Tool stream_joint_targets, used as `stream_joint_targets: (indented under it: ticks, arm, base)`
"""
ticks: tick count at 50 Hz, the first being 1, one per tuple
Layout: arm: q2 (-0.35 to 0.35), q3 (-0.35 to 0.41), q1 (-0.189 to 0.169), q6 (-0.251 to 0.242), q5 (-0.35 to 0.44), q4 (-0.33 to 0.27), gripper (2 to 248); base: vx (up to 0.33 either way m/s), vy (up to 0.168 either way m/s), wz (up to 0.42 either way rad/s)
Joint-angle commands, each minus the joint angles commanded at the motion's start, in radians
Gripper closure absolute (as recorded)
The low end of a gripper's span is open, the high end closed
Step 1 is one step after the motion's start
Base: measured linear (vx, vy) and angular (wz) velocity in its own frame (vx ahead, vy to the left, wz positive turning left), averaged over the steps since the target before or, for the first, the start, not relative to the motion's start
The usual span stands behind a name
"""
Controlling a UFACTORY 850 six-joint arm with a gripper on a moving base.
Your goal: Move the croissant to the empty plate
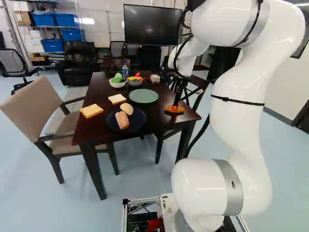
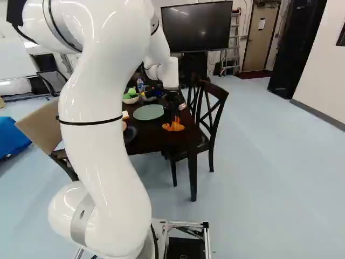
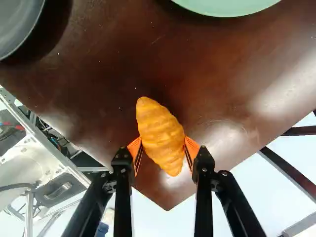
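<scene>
In the left base view my gripper (image 1: 175, 103) points down at the table's near right corner, with the orange-brown croissant (image 1: 175, 109) at its tips. The wrist view shows the gripper (image 3: 163, 146) shut on the croissant (image 3: 160, 133), an orange pad touching it on each side. Whether the croissant rests on the wood or hangs just above it I cannot tell. The empty green plate (image 1: 143, 95) lies farther in on the table, left of the gripper in the left base view; its edge (image 3: 227, 7) shows ahead of the gripper in the wrist view.
On the dark table (image 1: 159, 121) a dark plate (image 1: 112, 124) holds two bread pieces. Two bread slices (image 1: 91, 110) (image 1: 117, 98) lie near it. Bowls (image 1: 117, 84) and a bottle (image 1: 125, 71) stand farther back. Chairs flank the table, one dark (image 2: 211, 108), one beige (image 1: 36, 104).
</scene>
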Motion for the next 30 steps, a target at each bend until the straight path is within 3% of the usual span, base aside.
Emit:
stream_joint_targets:
  ticks: [30]
  arm:
    - [0.012, -0.089, 0.026, 0.0, -0.024, 0.0, 119]
  base:
    - [0.0, 0.0, 0.0]
